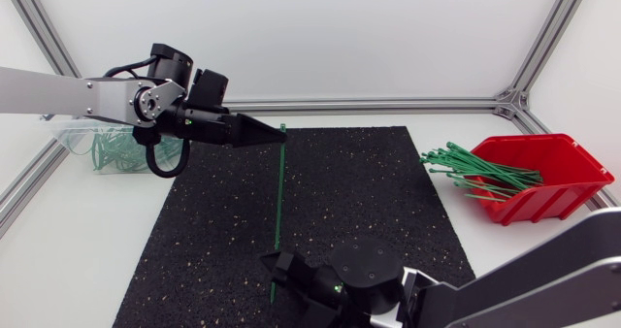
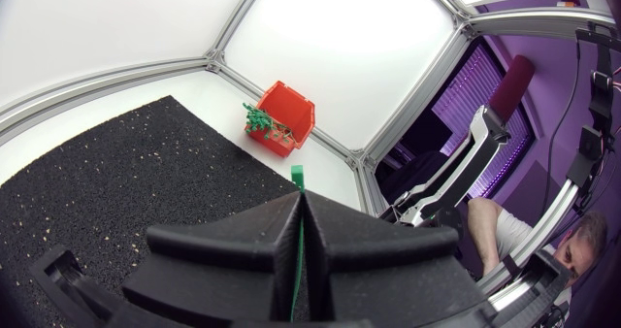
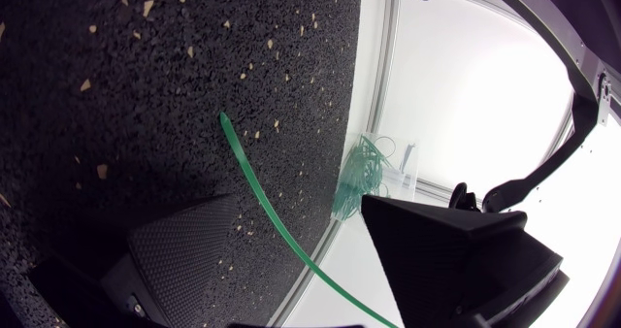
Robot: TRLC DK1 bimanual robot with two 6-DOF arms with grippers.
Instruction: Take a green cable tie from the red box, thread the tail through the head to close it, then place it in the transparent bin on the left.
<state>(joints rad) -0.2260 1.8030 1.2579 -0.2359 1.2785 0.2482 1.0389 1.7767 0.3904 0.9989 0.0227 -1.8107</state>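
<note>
A white bench point(image 1: 87, 260) carries a black speckled mat point(image 1: 369, 192). At the far left stands the transparent bin point(image 1: 73, 139), with looped green ties point(image 1: 116, 151) inside it. Just beside it the left arm comes in, and the left end effector point(image 1: 267, 131) hangs over the mat's far edge. In the left wrist view its fingers point(image 2: 243, 236) are pressed together on the green cable tie point(image 1: 277, 202), with one short end poking out past the tips. From there the tie runs straight across the mat toward the near edge. There it passes between the spread fingers point(image 3: 184, 241) of the right end effector point(image 1: 277, 275), which stands open around it. At the far right sits the red box point(image 1: 558, 187), with a bundle of loose green ties point(image 1: 475, 170) jutting over its rim.
</note>
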